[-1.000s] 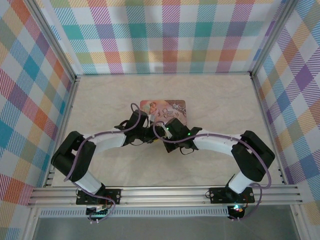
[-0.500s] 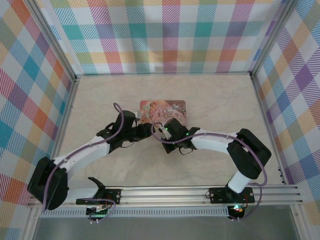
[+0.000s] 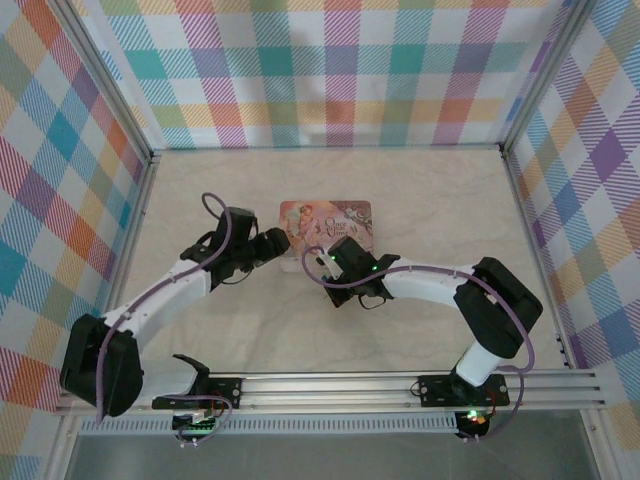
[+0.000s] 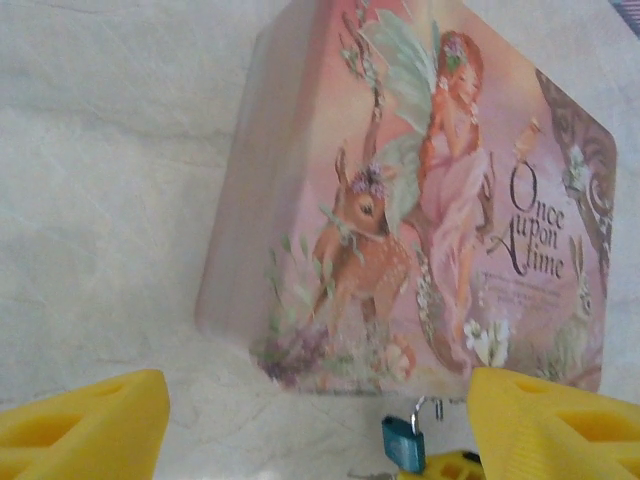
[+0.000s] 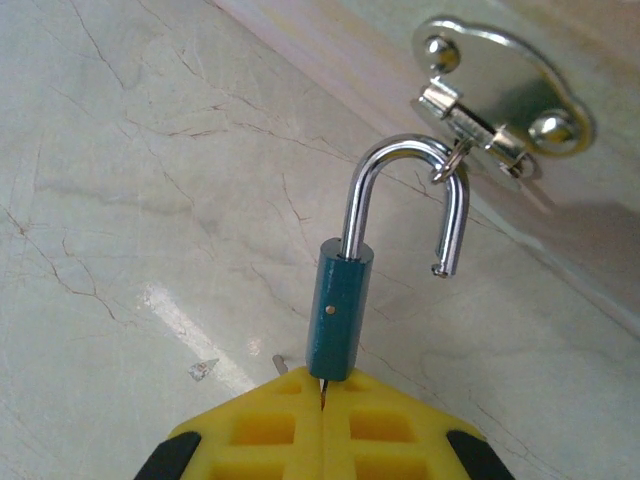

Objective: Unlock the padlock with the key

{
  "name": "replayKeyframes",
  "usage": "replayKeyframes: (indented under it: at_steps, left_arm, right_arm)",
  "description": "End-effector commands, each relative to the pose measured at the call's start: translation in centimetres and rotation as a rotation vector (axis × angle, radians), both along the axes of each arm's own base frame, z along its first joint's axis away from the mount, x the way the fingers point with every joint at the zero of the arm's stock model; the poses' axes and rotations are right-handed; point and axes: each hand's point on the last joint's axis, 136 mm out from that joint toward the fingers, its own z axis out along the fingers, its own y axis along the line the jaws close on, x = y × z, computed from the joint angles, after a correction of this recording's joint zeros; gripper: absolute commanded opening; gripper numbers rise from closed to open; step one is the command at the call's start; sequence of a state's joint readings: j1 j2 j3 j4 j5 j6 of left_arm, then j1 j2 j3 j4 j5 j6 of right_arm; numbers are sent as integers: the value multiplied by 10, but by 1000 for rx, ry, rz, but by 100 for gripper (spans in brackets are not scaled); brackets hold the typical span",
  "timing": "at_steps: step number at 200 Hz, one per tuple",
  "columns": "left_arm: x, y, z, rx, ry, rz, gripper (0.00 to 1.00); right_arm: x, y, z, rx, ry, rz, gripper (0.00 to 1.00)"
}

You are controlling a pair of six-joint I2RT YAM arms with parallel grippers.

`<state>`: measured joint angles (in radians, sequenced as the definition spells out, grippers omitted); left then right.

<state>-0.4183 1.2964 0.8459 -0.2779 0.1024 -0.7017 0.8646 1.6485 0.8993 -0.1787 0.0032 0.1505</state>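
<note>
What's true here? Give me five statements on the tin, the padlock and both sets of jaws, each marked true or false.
1. The tin lies with its pictured lid facing up. True.
2. The padlock has its shackle open, with one end free. True.
3. The padlock lies apart from the tin. False: its shackle hooks through the small ring of the tin's clasp.
4. The left jaws stand wide apart with nothing between them. True.
5. The right jaws stand open. False: they are pressed together on the key, just under the padlock's body.
</note>
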Motion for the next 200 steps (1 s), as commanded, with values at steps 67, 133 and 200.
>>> replayKeyframes:
  at_steps: [67, 133, 200]
  left_arm:
    - [63, -22, -2, -92, -44, -13, 77]
    - [70, -30, -13, -117, -18, -16, 76]
    - [70, -33, -16, -125, -9, -25, 76]
  right_arm:
    - [-2, 4, 13, -1, -47, 83, 0]
    - [3, -2, 11, -78, -115, 165, 0]
    - [15, -5, 10, -187, -217, 280, 0]
